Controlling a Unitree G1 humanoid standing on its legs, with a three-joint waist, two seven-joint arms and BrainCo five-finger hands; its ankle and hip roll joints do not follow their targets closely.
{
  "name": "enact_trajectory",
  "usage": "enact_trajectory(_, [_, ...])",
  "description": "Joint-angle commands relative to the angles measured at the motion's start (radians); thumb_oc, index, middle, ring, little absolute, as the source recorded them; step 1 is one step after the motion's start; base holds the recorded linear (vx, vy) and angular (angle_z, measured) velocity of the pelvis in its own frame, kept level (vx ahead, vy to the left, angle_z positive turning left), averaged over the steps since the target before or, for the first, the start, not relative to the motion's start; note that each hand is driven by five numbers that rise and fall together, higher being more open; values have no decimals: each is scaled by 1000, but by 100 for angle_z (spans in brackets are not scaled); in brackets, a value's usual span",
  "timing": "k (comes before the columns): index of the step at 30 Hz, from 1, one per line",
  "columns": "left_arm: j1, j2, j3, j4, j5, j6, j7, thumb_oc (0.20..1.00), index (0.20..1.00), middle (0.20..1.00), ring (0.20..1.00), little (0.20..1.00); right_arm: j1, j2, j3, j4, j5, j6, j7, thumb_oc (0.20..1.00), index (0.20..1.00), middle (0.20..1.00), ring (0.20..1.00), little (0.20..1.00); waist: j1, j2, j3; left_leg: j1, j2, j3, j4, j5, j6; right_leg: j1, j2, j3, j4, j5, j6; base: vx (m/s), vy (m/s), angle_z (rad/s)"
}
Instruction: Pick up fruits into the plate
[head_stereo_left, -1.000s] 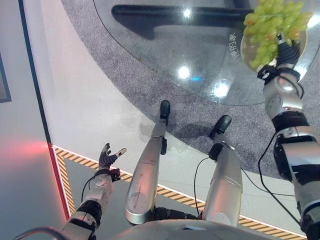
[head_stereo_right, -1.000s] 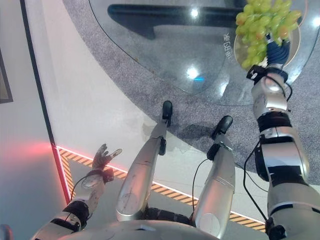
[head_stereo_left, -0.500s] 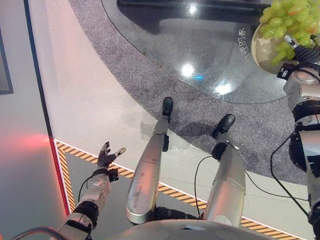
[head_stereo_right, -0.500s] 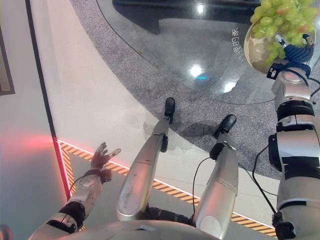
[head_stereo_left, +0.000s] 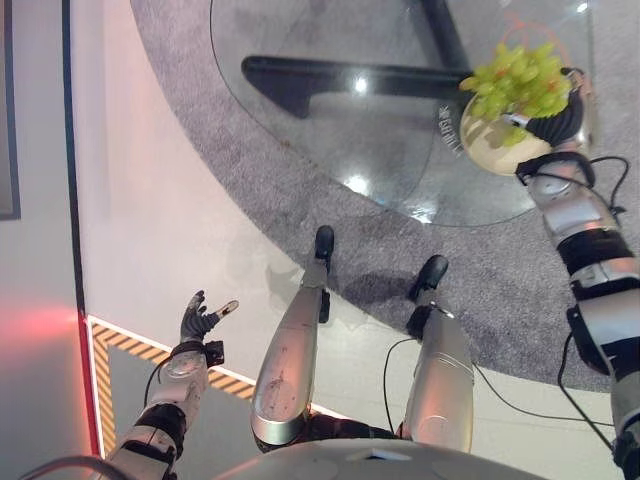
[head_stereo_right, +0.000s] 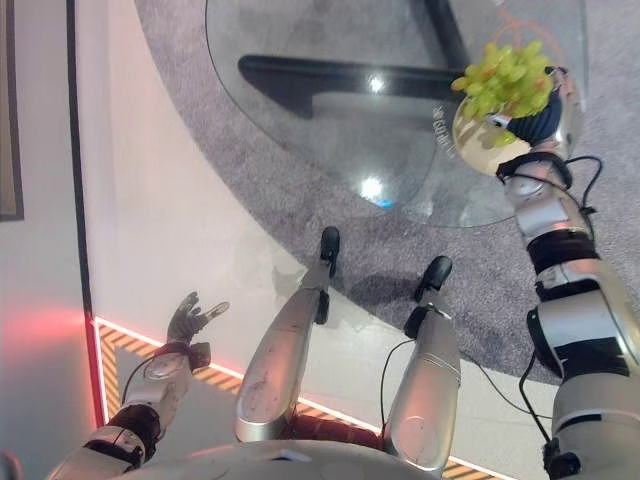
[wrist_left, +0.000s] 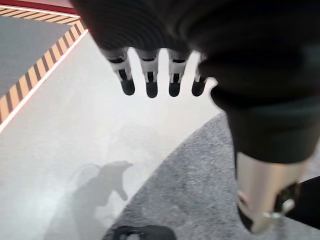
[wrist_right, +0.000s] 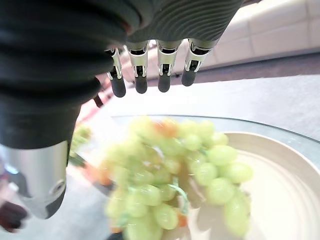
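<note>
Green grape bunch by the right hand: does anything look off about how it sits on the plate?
Nothing is spilled or damaged. The green grape bunch lies on the cream round plate, heaped towards one edge, with the right hand open above it.

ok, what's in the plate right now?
A bunch of green grapes lies in the cream plate on the glass table, spilling over its rim. Whatever is under the bunch is hidden.
</note>
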Motion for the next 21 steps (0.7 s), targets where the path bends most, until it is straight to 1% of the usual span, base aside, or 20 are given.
enact_trajectory(1, [-11,11,38,97,52,19,6,1000,1000,1000,1000,1000,105,21,-24,-19,56,-49,26,1000,1000,1000,1000,1000,-36,-52,-46,112,-23,54,-30,-140,-4,99,83,-4,-27,-78,0,29,-1,-16])
enact_trajectory(3, [-11,3,39,123,56,24,-2,1000,1000,1000,1000,1000,190,65,-26,-10,54,-65,48,1000,1000,1000,1000,1000,-48,-69,-80,160,-11,68,-48,-151,-7,149,82,-7,-55,-78,2,105,24,-22])
enact_trajectory(4, [-4,-12,43,144,83,38,7,1000,1000,1000,1000,1000,321,133,-32,4,53,-80,71,1000,1000,1000,1000,1000,-68,-88,-137,217,1,82,-73,-158,-8,217,86,3,-98,-73,3,152,32,-14])
enact_trajectory(6, [3,-19,41,155,104,38,10,1000,1000,1000,1000,1000,397,166,-43,17,71,-90,86,1000,1000,1000,1000,1000,-79,-97,-166,248,10,89,-87,-159,-9,247,88,6,-111,-72,5,115,11,-20])
enact_trajectory(7, [10,-31,40,167,119,47,11,1000,1000,1000,1000,1000,466,202,-56,43,83,-99,112,1000,1000,1000,1000,1000,-91,-107,-197,276,18,97,-100,-159,-9,276,90,14,-130,-68,8,64,-5,-27])
enact_trajectory(9, [15,-42,36,182,140,60,-1,1000,1000,1000,1000,1000,521,242,-62,71,103,-91,140,1000,1000,1000,1000,1000,-101,-112,-224,302,29,109,-115,-156,-13,301,88,13,-147,-63,13,50,-7,-18])
enact_trajectory(10, [19,-48,34,206,159,53,-9,1000,1000,1000,1000,1000,554,269,-68,105,111,-94,170,1000,1000,1000,1000,1000,-108,-116,-246,319,34,114,-122,-155,-15,318,88,12,-157,-59,16,59,-2,-16])
enact_trajectory(11, [20,-58,30,229,210,56,-9,1000,1000,1000,1000,1000,590,303,-76,151,116,-70,233,1000,1000,1000,1000,1000,-120,-121,-279,346,38,125,-135,-156,-15,344,91,21,-176,-54,19,61,1,-15])
enact_trajectory(13, [20,-62,19,247,234,72,-19,1000,1000,1000,1000,1000,616,319,-77,190,109,-61,275,1000,1000,1000,1000,1000,-127,-123,-304,364,44,136,-142,-157,-17,362,89,18,-188,-51,21,39,7,-16])
enact_trajectory(15, [21,-67,14,279,284,94,-41,1000,1000,1000,1000,1000,649,343,-81,265,82,-59,322,1000,1000,1000,1000,1000,-138,-125,-345,395,50,150,-150,-163,-16,390,90,25,-203,-50,24,73,7,-13])
enact_trajectory(16, [21,-67,12,284,297,104,-47,1000,1000,1000,1000,1000,655,347,-79,280,68,-53,329,1000,1000,1000,1000,1000,-140,-124,-354,402,52,154,-151,-164,-16,395,89,25,-206,-50,25,75,11,-19])
enact_trajectory(18, [18,-63,8,308,334,154,-91,1000,1000,1000,1000,1000,676,357,-70,340,29,-26,357,1000,1000,1000,1000,1000,-151,-121,-390,435,63,178,-169,-162,-20,426,91,29,-222,-50,29,48,10,-26])
enact_trajectory(20, [16,-63,6,328,341,179,-116,1000,1000,1000,1000,1000,682,362,-76,377,13,-2,372,1000,1000,1000,1000,1000,-157,-118,-410,458,63,183,-182,-166,-21,450,93,30,-238,-52,32,47,4,-17])
enact_trajectory(21, [16,-63,7,331,340,180,-119,1000,1000,1000,1000,1000,682,363,-78,382,14,2,373,1000,1000,1000,1000,1000,-158,-118,-412,462,62,182,-183,-168,-20,453,93,31,-240,-51,33,53,2,-13])
